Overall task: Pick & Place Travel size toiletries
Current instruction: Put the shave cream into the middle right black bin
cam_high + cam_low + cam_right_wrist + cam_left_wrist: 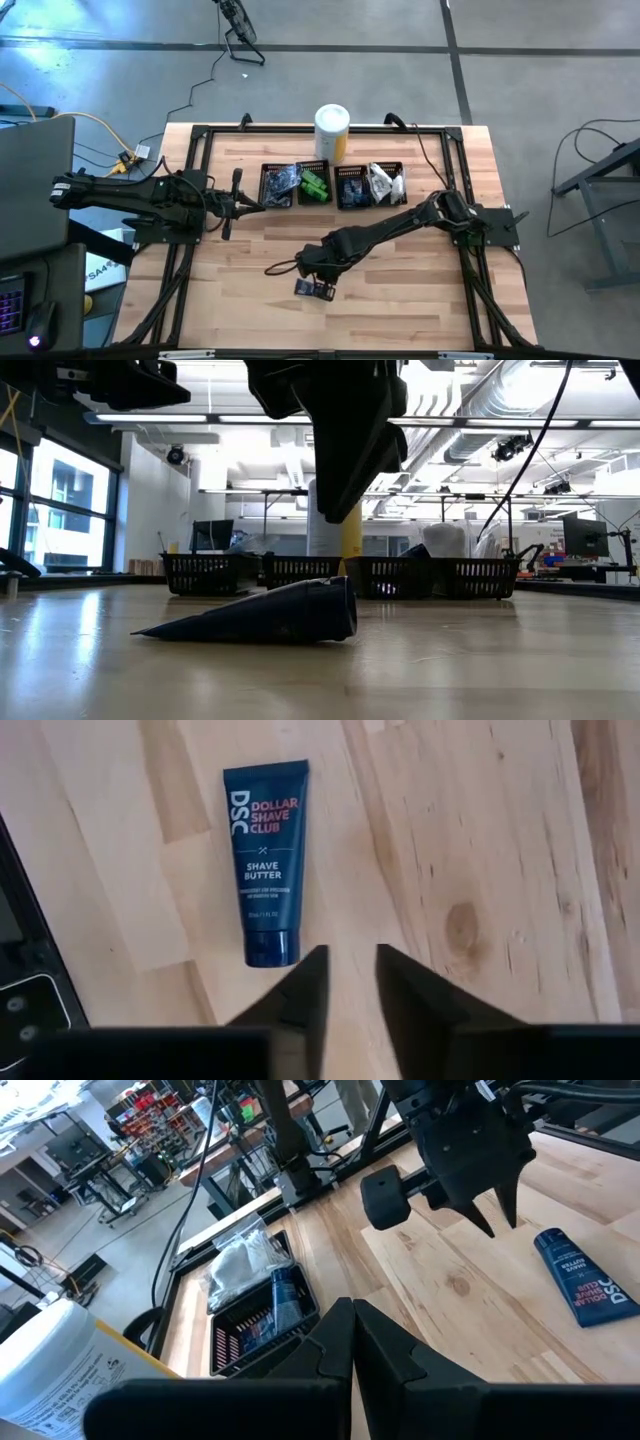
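A dark blue tube [265, 860] labelled "shave butter" lies flat on its side on the wooden table [400, 270], near the middle of the front half [314, 289]. In the low view the tube [260, 618] rests along its whole length, cap end thick and crimped end thin. My right gripper [350, 955] hangs above it, pointing steeply down, fingers a little apart and holding nothing; it stands clear above the tube [342, 510]. My left gripper [352, 1305] waits at the table's left [262, 206], shut and holding nothing.
Four black mesh bins stand in a row at the far middle: one with a black bundle [279, 185], one with green packets [314, 186], one with blue tubes [352, 187], one with clear sachets [386, 184]. A white-and-yellow canister [332, 128] stands behind them. Bare wood surrounds the tube.
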Motion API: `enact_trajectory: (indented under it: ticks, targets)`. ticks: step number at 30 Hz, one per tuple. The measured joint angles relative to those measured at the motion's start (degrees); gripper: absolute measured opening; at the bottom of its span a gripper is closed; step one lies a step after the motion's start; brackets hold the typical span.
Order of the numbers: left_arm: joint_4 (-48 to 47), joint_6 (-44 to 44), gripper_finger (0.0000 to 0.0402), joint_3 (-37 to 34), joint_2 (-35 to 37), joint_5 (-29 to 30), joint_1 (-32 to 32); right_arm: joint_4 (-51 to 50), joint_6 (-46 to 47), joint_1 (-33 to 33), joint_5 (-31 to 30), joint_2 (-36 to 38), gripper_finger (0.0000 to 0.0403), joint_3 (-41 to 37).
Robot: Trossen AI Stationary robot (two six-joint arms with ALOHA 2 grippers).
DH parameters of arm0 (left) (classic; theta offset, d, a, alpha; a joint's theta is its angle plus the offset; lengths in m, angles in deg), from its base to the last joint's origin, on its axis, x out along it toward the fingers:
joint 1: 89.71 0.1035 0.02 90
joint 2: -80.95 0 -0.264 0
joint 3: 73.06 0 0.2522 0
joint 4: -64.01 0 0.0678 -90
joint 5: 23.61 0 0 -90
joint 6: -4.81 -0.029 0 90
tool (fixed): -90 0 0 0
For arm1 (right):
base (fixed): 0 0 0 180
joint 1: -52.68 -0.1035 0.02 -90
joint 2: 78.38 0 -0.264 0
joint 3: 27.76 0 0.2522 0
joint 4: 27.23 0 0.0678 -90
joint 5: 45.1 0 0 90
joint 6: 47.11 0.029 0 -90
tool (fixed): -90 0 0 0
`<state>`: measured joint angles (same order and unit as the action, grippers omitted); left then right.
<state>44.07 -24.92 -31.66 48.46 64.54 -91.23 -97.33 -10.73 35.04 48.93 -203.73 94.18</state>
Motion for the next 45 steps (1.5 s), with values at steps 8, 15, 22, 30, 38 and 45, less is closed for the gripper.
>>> enact_trajectory:
  ticks: [8, 15, 22, 30, 38, 45]
  targets:
    - [0.0, 0.0, 0.0006, 0.0, 0.0, -0.2, 0.0, 0.0, -0.1, -1.4, 1.8, 0.0, 0.0189, 0.0]
    - [0.0, 0.0, 0.0006, 0.0, 0.0, -0.2, 0.0, 3.9, 2.5, -3.1, 2.3, -0.9, 0.0242, 0.1]
    - [0.0, 0.0, 0.0006, 0.1, 0.0, -0.1, 0.0, 4.8, 3.7, -3.8, 2.3, -2.6, 0.0248, 0.1]
    - [-0.5, 0.0, 0.0006, 0.1, 0.0, -0.1, 0.0, 7.0, 3.9, -4.4, 2.1, -5.3, 0.0248, -0.2]
    - [-0.5, -0.2, 0.0006, 0.1, 0.0, 0.1, 0.0, 7.1, 3.7, -4.5, 0.1, -6.4, 0.0248, -0.3]
    - [-0.5, -0.2, 0.0006, 0.1, 0.0, 0.0, 0.0, 7.4, 2.2, -4.5, -1.0, -6.9, 0.0248, -0.2]
